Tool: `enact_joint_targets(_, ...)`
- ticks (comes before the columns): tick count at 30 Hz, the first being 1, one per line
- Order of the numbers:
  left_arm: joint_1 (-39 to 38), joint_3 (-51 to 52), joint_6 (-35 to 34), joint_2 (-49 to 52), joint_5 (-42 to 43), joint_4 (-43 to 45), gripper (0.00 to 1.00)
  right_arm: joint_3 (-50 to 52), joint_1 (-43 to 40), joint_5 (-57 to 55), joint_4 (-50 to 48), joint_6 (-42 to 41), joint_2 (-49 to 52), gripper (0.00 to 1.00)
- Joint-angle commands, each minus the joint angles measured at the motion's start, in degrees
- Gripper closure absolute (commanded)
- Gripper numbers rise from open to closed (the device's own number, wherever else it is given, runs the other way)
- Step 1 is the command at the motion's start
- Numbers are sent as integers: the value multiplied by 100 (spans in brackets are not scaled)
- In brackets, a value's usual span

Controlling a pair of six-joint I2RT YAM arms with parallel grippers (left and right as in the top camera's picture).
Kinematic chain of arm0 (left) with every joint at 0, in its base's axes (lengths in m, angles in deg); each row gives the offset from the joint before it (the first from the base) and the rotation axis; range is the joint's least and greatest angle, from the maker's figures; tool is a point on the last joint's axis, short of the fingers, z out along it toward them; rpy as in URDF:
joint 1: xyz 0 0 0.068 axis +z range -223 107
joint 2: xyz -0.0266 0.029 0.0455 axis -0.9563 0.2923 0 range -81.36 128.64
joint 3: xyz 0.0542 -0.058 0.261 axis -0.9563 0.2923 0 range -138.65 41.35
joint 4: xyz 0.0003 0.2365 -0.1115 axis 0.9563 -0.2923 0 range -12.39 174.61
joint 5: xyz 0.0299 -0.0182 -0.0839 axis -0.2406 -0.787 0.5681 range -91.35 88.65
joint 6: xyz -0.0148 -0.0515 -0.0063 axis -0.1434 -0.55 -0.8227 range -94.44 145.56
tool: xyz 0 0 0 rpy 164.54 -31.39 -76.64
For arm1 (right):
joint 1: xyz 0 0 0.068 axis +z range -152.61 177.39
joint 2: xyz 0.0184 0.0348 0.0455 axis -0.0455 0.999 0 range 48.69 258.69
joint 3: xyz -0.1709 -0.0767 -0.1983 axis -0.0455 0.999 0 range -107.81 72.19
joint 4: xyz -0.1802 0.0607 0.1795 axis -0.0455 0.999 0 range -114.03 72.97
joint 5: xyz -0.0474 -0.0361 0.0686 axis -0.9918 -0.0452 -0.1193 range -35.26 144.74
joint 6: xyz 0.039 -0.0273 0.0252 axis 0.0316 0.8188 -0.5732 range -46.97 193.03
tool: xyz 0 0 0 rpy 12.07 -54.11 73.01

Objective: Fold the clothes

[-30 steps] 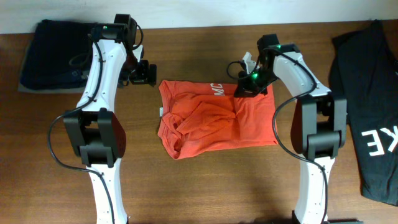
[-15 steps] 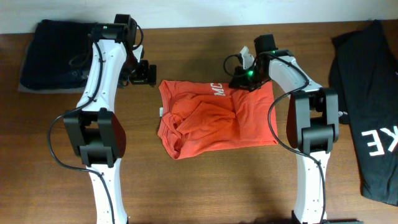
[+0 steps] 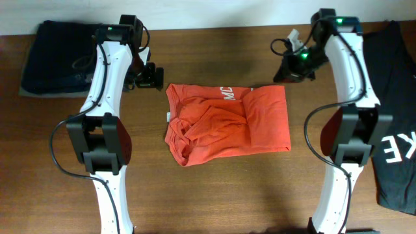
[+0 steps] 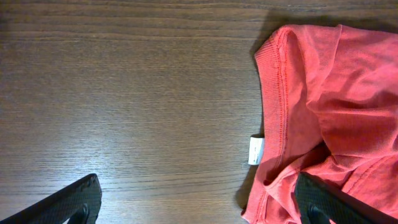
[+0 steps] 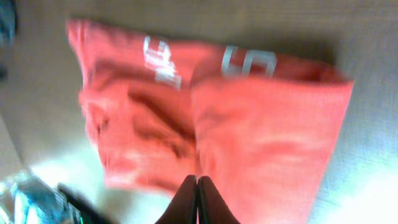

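Note:
The clothes, a red-orange T-shirt (image 3: 227, 123) with white lettering, lie partly folded and rumpled in the middle of the wooden table. My left gripper (image 3: 156, 77) is just off the shirt's upper left corner. It is open, with one finger (image 4: 71, 204) over bare wood and the other finger (image 4: 326, 200) over the shirt (image 4: 323, 93) by the collar and its white tag (image 4: 256, 150). My right gripper (image 3: 284, 73) is off the shirt's upper right corner, raised above it. In the blurred right wrist view its jaws (image 5: 197, 199) are shut on nothing, above the shirt (image 5: 249, 124).
Dark navy folded garments (image 3: 55, 55) lie at the back left behind the left arm. A black T-shirt (image 3: 390, 117) with large white letters covers the table's right side, close to the right arm. The table's back edge runs just behind both grippers.
My right gripper has left the shirt's upper edge near the lettering, swinging right and back, clear of the cloth. The shirt and the left arm have not moved.

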Motion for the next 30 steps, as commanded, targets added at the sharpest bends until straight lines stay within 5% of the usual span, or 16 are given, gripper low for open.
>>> enact_joint_targets(1,0,-50,-35,15,63,9,1,385,103,90,55,1069,4,94)
enact_joint_targets(12,0,-50,-33,15,63,-76,1,3062,92,1838,-2083,1069,13,92)
enact_joint_targets(17,0,-50,-33,15,63,-81,1,3934,76,2131,-2260,1069,13,96)
enact_joint_targets(30,0,-50,-33,15,63,-81,1,3132,-138,2308,-1309,1067,-479,96)
